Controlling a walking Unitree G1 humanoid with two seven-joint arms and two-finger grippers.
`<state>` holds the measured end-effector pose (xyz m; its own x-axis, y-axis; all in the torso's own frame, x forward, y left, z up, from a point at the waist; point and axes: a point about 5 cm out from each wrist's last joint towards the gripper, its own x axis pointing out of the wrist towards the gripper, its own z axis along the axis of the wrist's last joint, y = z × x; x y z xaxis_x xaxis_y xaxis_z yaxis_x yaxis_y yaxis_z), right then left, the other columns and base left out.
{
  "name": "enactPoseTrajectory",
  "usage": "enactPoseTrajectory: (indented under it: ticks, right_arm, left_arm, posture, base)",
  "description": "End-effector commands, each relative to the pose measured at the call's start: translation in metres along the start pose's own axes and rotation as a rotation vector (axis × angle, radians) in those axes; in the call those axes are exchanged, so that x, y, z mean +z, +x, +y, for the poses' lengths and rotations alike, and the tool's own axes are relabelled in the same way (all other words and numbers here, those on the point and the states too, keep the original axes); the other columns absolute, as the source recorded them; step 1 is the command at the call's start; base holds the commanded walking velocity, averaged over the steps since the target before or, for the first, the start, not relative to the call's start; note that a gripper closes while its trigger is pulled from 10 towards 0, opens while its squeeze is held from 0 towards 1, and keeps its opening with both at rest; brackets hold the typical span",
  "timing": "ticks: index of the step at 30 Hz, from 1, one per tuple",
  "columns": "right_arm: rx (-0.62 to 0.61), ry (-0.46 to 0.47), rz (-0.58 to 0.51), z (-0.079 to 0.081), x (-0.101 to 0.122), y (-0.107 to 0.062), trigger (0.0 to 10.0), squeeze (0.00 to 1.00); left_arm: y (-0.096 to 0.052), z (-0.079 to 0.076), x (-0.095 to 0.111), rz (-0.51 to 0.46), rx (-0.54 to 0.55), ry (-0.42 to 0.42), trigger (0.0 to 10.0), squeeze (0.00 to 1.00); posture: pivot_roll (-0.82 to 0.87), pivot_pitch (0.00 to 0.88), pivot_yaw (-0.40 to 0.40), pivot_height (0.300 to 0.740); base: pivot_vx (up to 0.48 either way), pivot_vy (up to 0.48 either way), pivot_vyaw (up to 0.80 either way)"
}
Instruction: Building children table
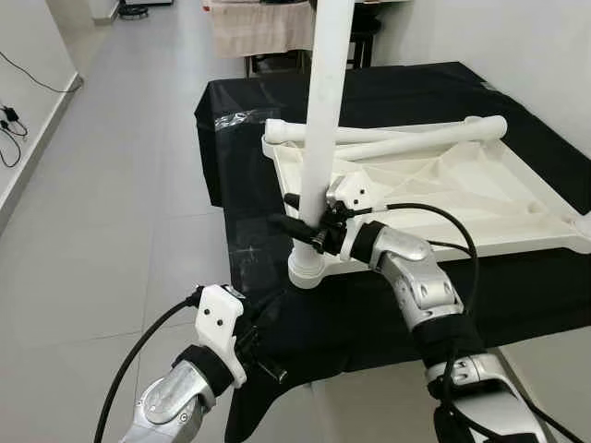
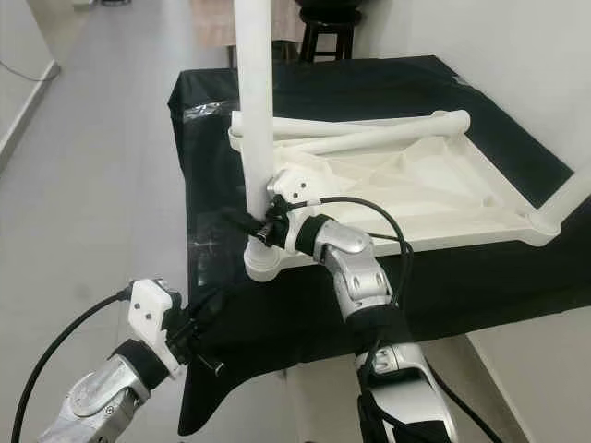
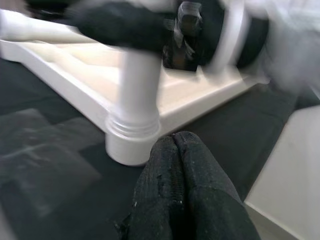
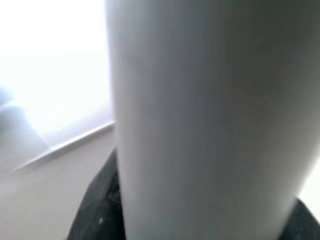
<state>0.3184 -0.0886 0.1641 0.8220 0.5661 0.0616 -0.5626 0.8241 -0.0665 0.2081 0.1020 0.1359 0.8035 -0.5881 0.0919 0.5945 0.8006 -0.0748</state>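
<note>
Nearest, the left gripper (image 1: 268, 367) hangs low with fingers pressed together, empty. The right gripper (image 1: 305, 226) clasps the upright white leg (image 1: 325, 120) at the upturned tabletop's (image 1: 443, 185) near-left corner on black cloth (image 1: 388, 92).

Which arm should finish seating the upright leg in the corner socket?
Right, probably. The right end effector is clamped on the upright leg just above the corner socket of the upside-down tabletop. The left end effector is shut and empty, low beside the black cloth.
</note>
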Motion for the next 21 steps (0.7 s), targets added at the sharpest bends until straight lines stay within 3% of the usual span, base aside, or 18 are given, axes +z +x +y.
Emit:
enactPoseTrajectory:
  ticks: [1,6,9,10,14,15,16,17,18,19,21]
  right_arm:
    - [-0.115,0.005,0.178,0.0,-0.027,-0.011,0.0,0.0]
    - [-0.136,-0.023,0.176,-0.01,-0.024,0.0,0.0,0.0]
    - [-0.125,-0.022,0.164,-0.005,-0.021,0.006,0.0,0.0]
    - [-0.118,-0.022,0.158,-0.004,-0.019,0.008,10.0,0.0]
    - [-0.13,-0.02,0.159,-0.002,-0.017,0.007,10.0,0.0]
    - [-0.107,-0.003,0.137,-0.001,-0.012,0.008,10.0,0.9]
    - [-0.018,0.027,0.101,0.003,-0.005,0.011,10.0,1.0]
    - [-0.018,0.027,0.101,0.003,-0.005,0.011,10.0,1.0]
    - [0.09,0.043,0.055,0.005,0.003,0.014,10.0,1.0]
    - [0.09,0.043,0.055,0.005,0.003,0.014,10.0,1.0]
    - [0.236,0.037,0.004,0.004,0.013,0.017,10.0,1.0]
  left_arm:
    - [0.0,-0.001,0.0,0.012,-0.009,0.004,10.0,0.0]
    - [0.002,-0.001,-0.001,0.015,-0.021,-0.001,10.0,0.0]
    - [0.001,0.001,0.0,0.009,0.005,0.009,10.0,0.0]
    - [0.002,0.001,0.0,0.009,0.009,0.01,10.0,0.0]
    - [0.002,0.001,0.0,0.01,0.007,0.009,10.0,0.0]
    - [0.002,0.001,0.0,0.012,0.003,0.007,10.0,0.0]
    - [0.002,0.001,0.0,0.013,-0.001,0.005,10.0,0.0]
    - [0.002,0.001,0.0,0.013,-0.001,0.005,10.0,0.0]
    - [0.003,0.001,0.0,0.013,-0.004,0.003,10.0,0.0]
    - [0.003,0.001,0.0,0.013,-0.004,0.003,10.0,0.0]
    - [0.004,0.001,0.0,0.013,-0.008,0.0,10.0,0.0]
  posture:
    - [0.02,0.102,-0.051,0.74]
    - [0.03,0.101,-0.065,0.74]
    - [0.03,0.1,-0.065,0.74]
    - [0.03,0.095,-0.06,0.74]
    - [0.03,0.095,-0.06,0.74]
    - [0.03,0.094,-0.059,0.74]
    - [0.03,0.092,-0.059,0.74]
    - [0.03,0.092,-0.059,0.74]
    - [0.03,0.089,-0.058,0.74]
    - [0.03,0.089,-0.058,0.74]
    - [0.03,0.086,-0.061,0.74]
  base:
    - [0.0,0.0,0.0]
    - [0.0,0.0,0.0]
    - [0.0,0.0,0.0]
    - [0.0,0.0,0.0]
    - [0.0,0.0,0.0]
    - [0.0,0.0,0.0]
    - [0.0,0.0,0.0]
    - [0.0,0.0,0.0]
    - [0.0,0.0,0.0]
    - [0.0,0.0,0.0]
    - [0.0,0.0,0.0]
